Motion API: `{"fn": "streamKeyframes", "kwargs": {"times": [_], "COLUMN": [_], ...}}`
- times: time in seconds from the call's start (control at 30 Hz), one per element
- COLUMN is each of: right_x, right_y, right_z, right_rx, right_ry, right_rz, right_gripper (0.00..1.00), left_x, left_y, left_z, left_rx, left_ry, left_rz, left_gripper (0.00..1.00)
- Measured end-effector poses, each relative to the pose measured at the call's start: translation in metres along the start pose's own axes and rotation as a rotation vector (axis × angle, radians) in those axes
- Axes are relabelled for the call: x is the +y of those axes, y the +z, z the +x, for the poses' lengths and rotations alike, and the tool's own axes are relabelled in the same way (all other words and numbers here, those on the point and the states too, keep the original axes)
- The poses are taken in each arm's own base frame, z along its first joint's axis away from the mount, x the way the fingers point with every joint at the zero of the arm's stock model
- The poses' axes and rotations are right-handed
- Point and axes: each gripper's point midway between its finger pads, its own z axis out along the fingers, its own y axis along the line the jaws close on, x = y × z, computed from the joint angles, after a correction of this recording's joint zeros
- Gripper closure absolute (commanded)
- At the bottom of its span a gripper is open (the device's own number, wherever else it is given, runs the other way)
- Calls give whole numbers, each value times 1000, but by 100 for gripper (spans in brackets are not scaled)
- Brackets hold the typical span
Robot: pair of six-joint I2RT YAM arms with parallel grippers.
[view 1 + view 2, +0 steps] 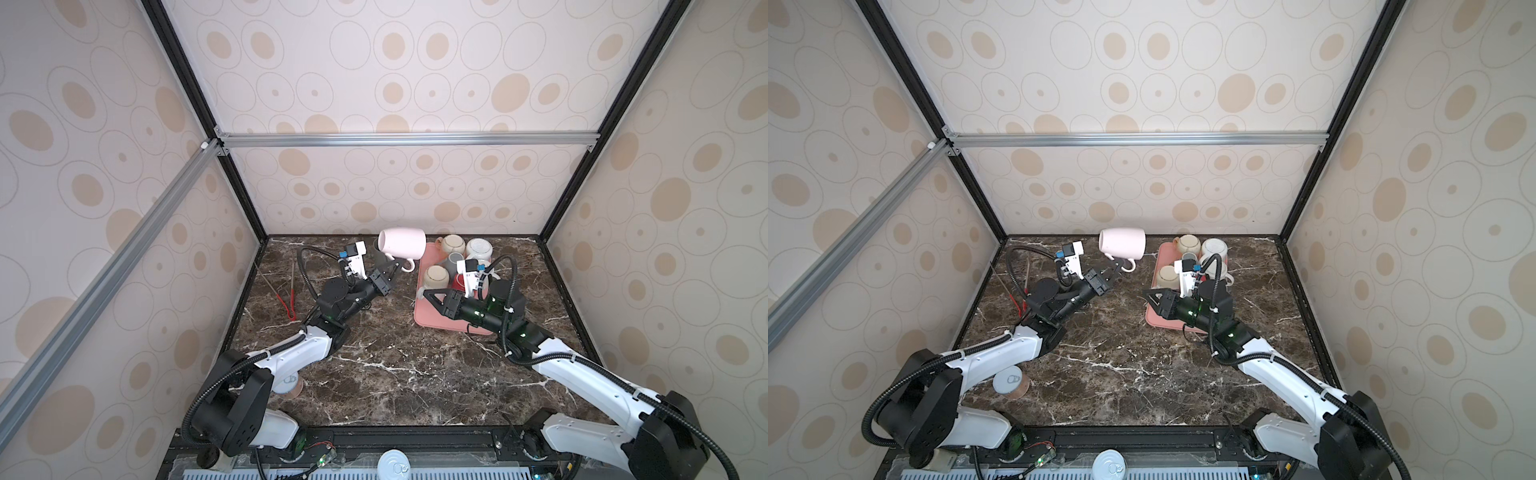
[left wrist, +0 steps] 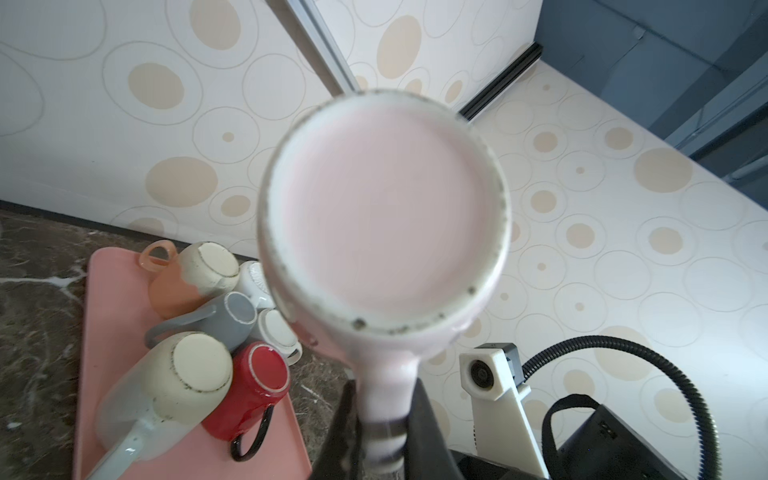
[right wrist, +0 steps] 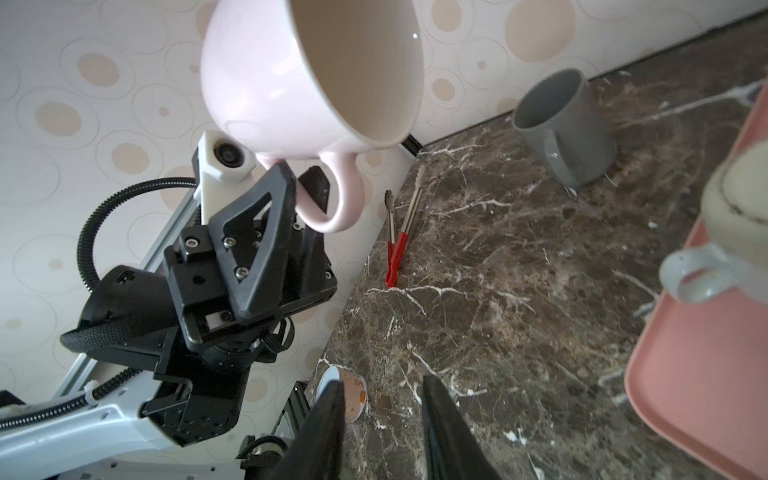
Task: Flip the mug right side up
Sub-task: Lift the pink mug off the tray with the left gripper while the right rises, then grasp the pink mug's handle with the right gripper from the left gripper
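A dark marble tabletop (image 1: 395,374) is enclosed on three sides by walls (image 1: 374,75) papered with beige ovals, braced above it by aluminium rails (image 1: 407,139).

On my marble table (image 1: 395,374) a pink tray (image 1: 428,320) lies to my right, crowded with bottom-up beige mugs (image 2: 195,374), a grey mug (image 2: 232,316) and a red mug (image 2: 253,386). A lone grey mug (image 3: 569,129) stands upright off the tray, near the back wall. Red-handled tongs (image 3: 401,232) lie by the left wall; a can (image 1: 1011,382) stands upright nearer the front.
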Motion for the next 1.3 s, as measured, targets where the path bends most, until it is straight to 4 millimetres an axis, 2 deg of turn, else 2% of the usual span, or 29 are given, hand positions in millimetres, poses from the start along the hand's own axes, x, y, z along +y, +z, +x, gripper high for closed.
{"fn": "streamKeyframes", "kwargs": {"times": [0.17, 0.33, 0.7, 1.0, 1.17, 1.2, 1.3], "right_x": [26, 43, 55, 65, 69, 71, 74], "right_y": [15, 17, 27, 37, 40, 39, 39], "right_z": [-19, -32, -48, -52, -50, -50, -49], "right_rx": [-18, -44, -70, -40, -24, -21, -14], "right_ry": [-28, -34, -6, 4, 20, 18, 11], "right_rz": [-96, -154, -191, -243, -275, -282, -296], "right_gripper": [51, 47, 47, 72, 97, 100, 100], "left_x": [-18, -26, -41, -47, -45, -46, -49], "left_y": [-3, -6, -8, -10, -12, -13, -18], "left_z": [-8, -13, -10, -8, -8, -7, -9], "left_rx": [-28, -44, -10, 13, 18, 22, 21], "left_ry": [-35, -66, -94, -101, -111, -118, -111], "left_rz": [82, 124, 193, 223, 222, 225, 219], "left_gripper": [100, 100, 100, 100, 100, 100, 98]}}
